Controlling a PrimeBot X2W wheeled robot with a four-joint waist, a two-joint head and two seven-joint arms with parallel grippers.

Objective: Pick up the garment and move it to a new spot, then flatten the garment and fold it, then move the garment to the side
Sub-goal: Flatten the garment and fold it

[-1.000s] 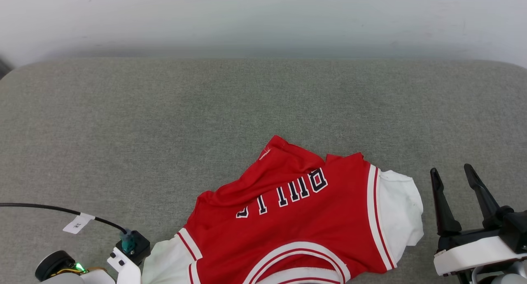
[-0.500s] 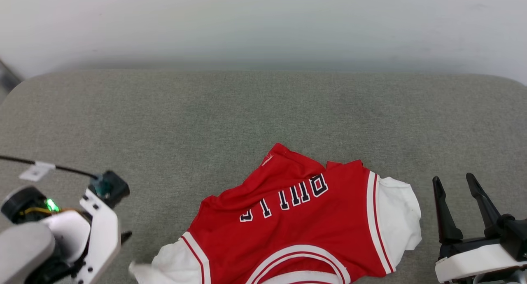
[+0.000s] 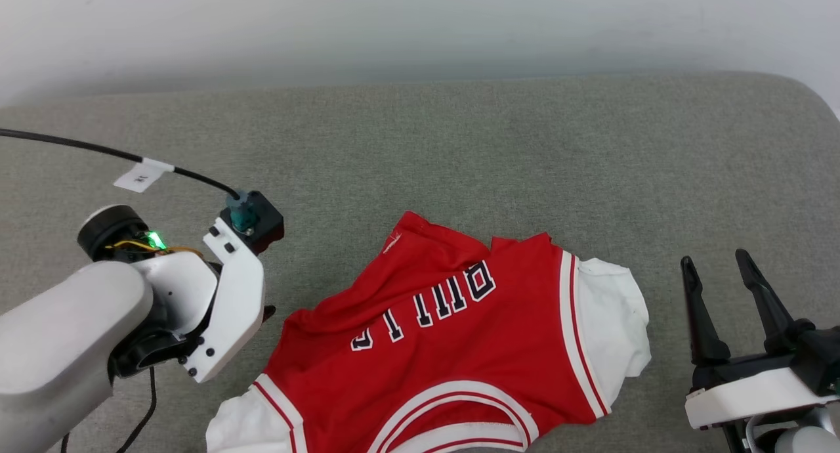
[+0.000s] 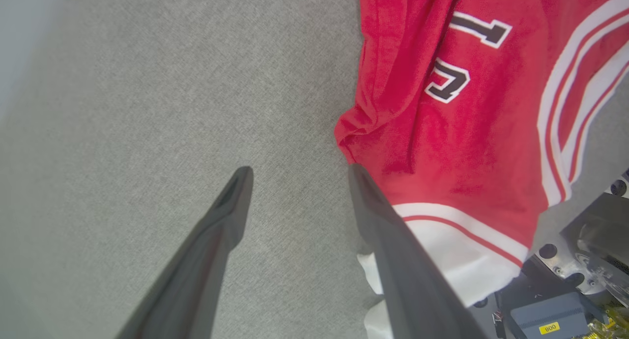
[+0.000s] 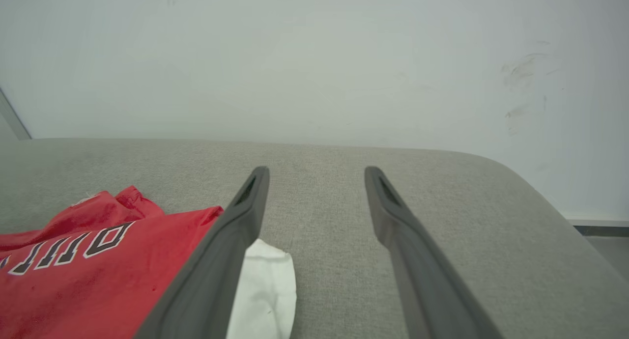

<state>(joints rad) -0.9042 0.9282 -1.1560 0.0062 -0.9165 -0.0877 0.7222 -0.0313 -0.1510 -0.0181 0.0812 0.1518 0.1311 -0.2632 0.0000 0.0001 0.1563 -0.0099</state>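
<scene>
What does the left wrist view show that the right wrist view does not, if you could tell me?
Left wrist view, not the right: the left gripper, jaws open beside the garment's crumpled red edge, the curved striped trim, and robot hardware with a yellow label. Right wrist view, not the left: the right gripper, jaws open, the pale wall, and the cushion's rounded far corner. Both: the red garment with black white-outlined print, a white sleeve, and the grey cushion.

Right end effector [image 5: 317, 169] spread wide, nothing between; garment [image 5: 98, 265] lower left on grey cushion [image 5: 442, 221].
</scene>
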